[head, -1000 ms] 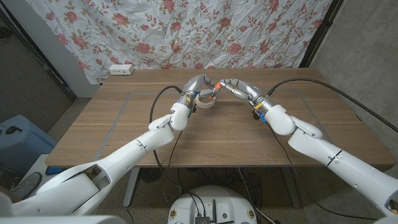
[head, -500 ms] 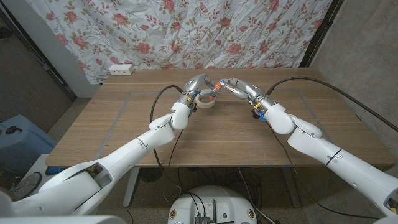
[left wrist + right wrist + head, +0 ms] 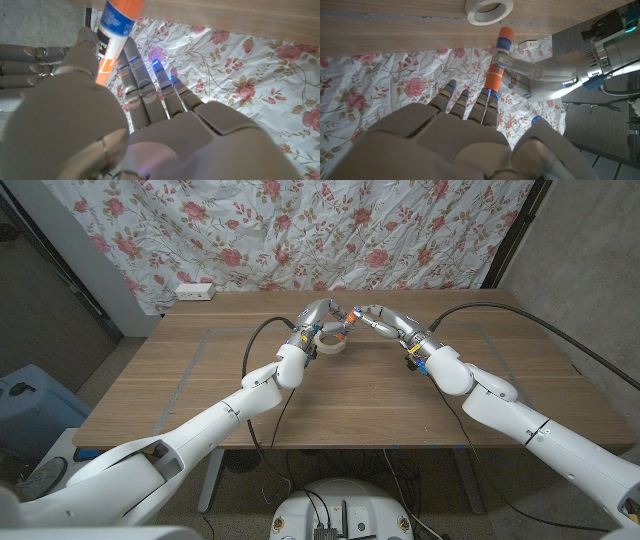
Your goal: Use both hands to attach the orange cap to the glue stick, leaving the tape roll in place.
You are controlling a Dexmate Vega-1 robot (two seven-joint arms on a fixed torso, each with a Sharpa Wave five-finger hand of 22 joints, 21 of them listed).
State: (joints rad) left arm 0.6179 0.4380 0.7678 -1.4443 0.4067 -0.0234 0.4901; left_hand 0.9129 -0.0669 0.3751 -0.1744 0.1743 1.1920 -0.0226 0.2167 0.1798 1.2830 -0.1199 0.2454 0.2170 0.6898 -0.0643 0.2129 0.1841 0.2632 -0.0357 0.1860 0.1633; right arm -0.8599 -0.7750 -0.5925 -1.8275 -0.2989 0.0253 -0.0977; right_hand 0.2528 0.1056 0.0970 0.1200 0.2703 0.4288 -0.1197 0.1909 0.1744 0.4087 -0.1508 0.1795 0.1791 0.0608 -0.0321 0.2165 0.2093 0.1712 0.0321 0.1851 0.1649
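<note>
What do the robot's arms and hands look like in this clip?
Both arms are glossy white rounded shells, each with a black cable along the forearm. The left hand and right hand are silver-grey metal. The wrist views show small blue lights on the fingers.

both arms reaching forward, left robot hand and right robot hand raised, fingertips meeting

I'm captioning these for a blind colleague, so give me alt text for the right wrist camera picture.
Seen over the palm of the right hand, the left hand holds an orange and blue glue stick, and the right hand's fingertips reach up to the stick's orange end. A white tape roll lies on the wooden table, with a flowered cloth behind.
</note>
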